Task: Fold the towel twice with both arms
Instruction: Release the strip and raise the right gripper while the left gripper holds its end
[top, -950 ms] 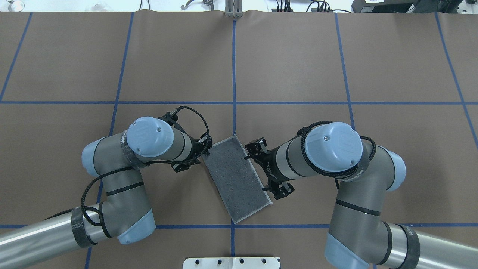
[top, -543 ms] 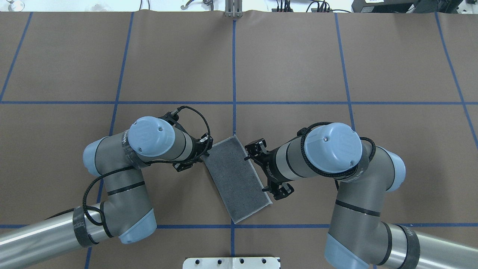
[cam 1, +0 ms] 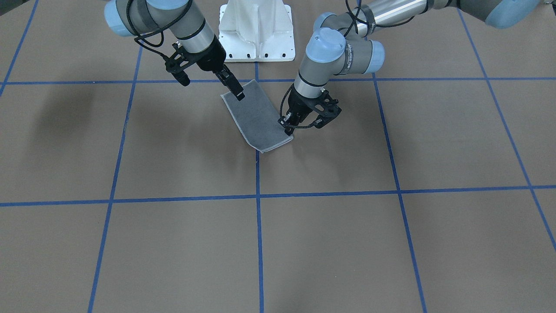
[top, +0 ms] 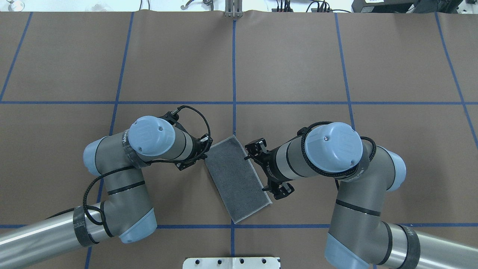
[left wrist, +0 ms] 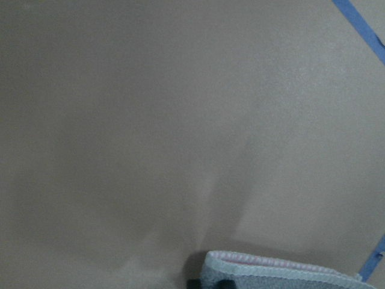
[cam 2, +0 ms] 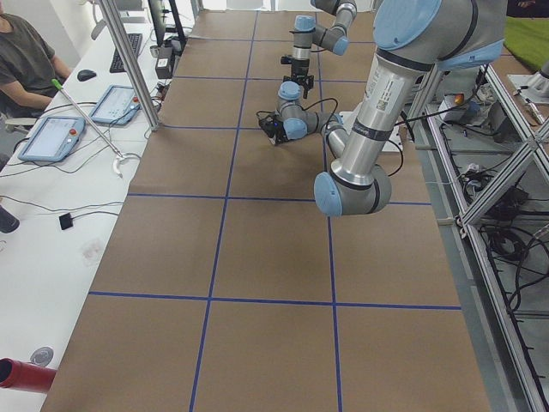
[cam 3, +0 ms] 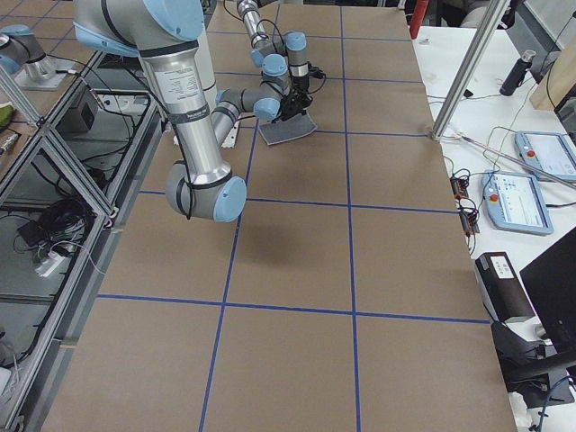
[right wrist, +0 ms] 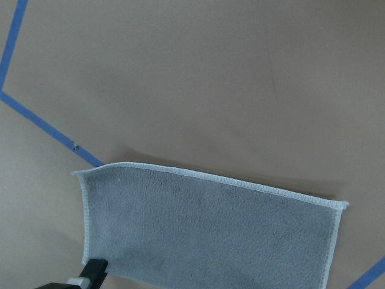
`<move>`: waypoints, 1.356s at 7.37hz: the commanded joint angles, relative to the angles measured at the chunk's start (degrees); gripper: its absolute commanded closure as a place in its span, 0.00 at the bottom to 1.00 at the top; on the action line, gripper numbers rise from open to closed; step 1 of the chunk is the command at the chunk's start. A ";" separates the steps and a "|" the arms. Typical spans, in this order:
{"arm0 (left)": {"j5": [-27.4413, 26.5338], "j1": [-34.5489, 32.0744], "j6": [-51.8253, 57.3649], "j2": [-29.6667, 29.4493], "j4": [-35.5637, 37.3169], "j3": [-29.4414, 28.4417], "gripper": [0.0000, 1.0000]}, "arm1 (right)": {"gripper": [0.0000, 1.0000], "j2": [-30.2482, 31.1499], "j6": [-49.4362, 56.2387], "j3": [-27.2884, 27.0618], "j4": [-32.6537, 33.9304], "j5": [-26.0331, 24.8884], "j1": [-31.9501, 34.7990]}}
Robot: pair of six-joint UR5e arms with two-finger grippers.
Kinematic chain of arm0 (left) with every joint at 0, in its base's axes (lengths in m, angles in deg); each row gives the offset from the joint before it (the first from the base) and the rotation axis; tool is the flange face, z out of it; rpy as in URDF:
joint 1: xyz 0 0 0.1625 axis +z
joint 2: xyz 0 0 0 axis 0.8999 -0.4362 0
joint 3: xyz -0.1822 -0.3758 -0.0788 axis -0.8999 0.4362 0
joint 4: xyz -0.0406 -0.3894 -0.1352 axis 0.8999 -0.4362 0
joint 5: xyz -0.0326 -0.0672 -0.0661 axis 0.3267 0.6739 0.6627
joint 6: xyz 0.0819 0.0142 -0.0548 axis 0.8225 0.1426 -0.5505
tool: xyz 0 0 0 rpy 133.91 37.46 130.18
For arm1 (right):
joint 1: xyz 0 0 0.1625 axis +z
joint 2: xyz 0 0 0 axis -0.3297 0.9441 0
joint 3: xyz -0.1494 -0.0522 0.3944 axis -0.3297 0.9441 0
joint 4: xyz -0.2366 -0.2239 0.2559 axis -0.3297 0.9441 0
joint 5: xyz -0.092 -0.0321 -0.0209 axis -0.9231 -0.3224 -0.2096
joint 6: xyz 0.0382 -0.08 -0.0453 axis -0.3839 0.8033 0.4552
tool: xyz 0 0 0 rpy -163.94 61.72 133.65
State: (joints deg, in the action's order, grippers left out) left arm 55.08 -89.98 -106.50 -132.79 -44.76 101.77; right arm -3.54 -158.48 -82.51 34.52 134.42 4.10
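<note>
Overhead exterior: towel folded to a strip, grey face up, lying flat and slanted on the brown table between the arms. Left gripper at its far corner, fingertips close together; cannot tell whether it grips the cloth. Right gripper over the near end, jaws spread, one fingertip showing.

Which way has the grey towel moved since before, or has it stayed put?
No. The towel has not moved: its corner nearest the robot sits just beyond the blue tape crossing, same as before.
</note>
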 commanded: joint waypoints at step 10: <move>4.12 -10.20 7.53 -5.11 -10.94 -8.57 0.10 | 0.00 -0.09 2.99 0.67 -0.06 9.95 11.01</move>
State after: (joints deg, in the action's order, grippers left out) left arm 57.54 -99.94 -98.85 -140.72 -55.82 90.24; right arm -3.57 -155.50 -82.00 34.38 144.37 14.73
